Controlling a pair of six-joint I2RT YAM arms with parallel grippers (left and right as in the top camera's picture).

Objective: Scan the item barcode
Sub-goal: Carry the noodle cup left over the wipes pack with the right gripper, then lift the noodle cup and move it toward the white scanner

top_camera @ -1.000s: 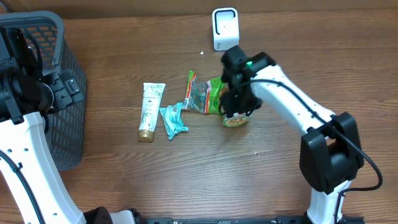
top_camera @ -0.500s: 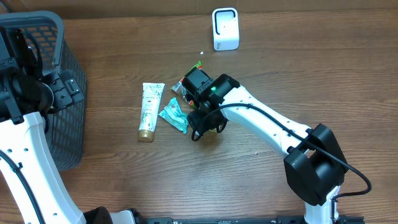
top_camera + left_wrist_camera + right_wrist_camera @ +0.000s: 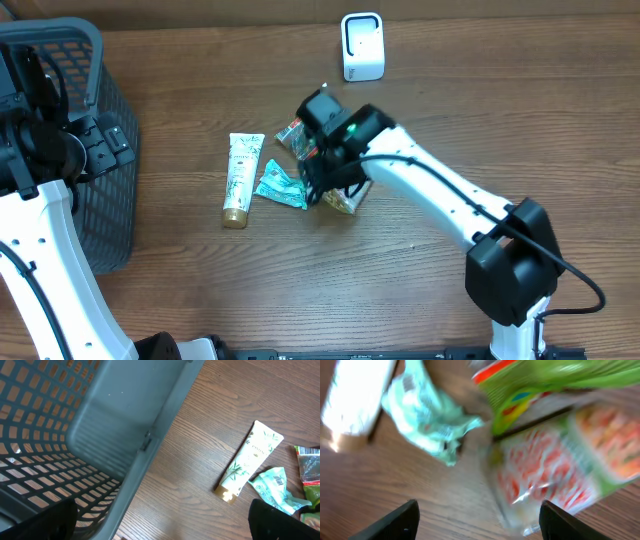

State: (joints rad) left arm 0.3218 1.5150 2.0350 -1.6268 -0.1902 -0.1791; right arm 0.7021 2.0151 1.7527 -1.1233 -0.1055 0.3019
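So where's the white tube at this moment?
In the overhead view the white tube lies left of centre on the table, between the grey basket and the crumpled teal wrapper close on its right.

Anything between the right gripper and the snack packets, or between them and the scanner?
Nothing visible. The right gripper hangs open directly over the snack packets, with no object between. From there to the white scanner at the back, the table shows only bare wood. The wrist view is blurred, though.
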